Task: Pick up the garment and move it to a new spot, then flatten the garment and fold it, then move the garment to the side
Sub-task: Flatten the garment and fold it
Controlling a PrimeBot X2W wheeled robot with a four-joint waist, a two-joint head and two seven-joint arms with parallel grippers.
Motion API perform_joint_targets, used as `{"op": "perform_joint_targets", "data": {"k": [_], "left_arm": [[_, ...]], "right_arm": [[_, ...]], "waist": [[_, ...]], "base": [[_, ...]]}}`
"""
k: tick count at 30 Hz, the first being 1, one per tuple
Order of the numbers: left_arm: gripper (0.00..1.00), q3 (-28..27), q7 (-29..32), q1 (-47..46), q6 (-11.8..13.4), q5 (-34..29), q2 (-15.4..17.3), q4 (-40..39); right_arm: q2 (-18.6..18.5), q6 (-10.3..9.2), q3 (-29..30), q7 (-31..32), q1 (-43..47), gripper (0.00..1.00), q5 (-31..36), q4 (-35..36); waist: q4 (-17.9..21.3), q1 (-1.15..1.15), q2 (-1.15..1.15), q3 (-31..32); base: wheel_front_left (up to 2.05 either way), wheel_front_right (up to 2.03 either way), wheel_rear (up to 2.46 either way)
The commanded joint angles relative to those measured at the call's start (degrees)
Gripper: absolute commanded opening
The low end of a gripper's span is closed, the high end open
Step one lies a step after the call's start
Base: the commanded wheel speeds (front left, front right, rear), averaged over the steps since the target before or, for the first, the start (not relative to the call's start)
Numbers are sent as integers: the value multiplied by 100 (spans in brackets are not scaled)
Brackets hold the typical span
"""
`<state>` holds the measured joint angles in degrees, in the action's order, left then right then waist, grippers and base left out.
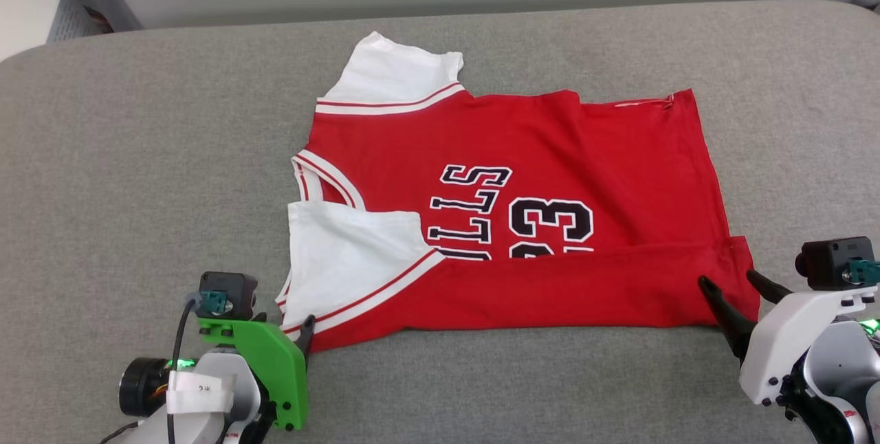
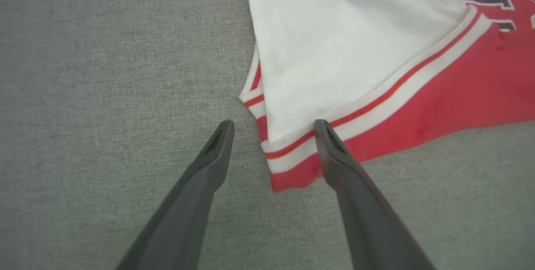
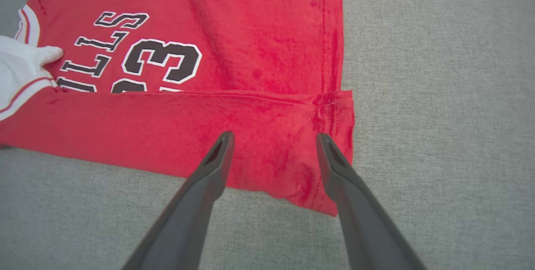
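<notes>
The left tool (image 2: 271, 128), spread wide and holding nothing, straddles the striped-trim corner of a soft red knit basketball jersey (image 1: 550, 148) with white sleeve panels. The right tool (image 3: 273, 136), equally released, hovers over its stitched hem corner. The jersey lies mid-bench on the coarse grey woven-fabric bench (image 1: 137, 155), near edge folded over the black lettering.

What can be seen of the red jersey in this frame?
The red jersey looks like soft knit cloth, with white sleeve panels, red-white striped trim and black white-outlined lettering. It lies mostly flat on the grey fabric surface, neck toward the robot's left, its near edge folded over, hiding part of the lettering. The open left gripper straddles its near sleeve corner; the open right gripper is over its near hem corner. Contact cannot be told.
</notes>
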<state>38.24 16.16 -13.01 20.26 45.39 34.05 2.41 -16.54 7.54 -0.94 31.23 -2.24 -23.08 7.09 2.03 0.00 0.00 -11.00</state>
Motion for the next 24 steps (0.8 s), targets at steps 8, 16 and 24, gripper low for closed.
{"op": "perform_joint_targets", "data": {"k": [8, 16, 24], "left_arm": [[100, -12, 208, 9, 56, 171, -69, 368], [0, 141, 505, 69, -102, 412, -241, 657], [0, -80, 117, 42, -221, 498, -268, 447]], "right_arm": [[10, -5, -17, -138, -153, 100, 83, -12], [-7, -5, 47, -178, -185, 100, 157, -101], [-111, -5, 247, 50, -92, 100, 215, -320]], "waist": [[80, 0, 0, -353], [43, 0, 0, -314], [-152, 0, 0, -38]], "base": [[0, 0, 0], [0, 0, 0], [0, 0, 0]]}}
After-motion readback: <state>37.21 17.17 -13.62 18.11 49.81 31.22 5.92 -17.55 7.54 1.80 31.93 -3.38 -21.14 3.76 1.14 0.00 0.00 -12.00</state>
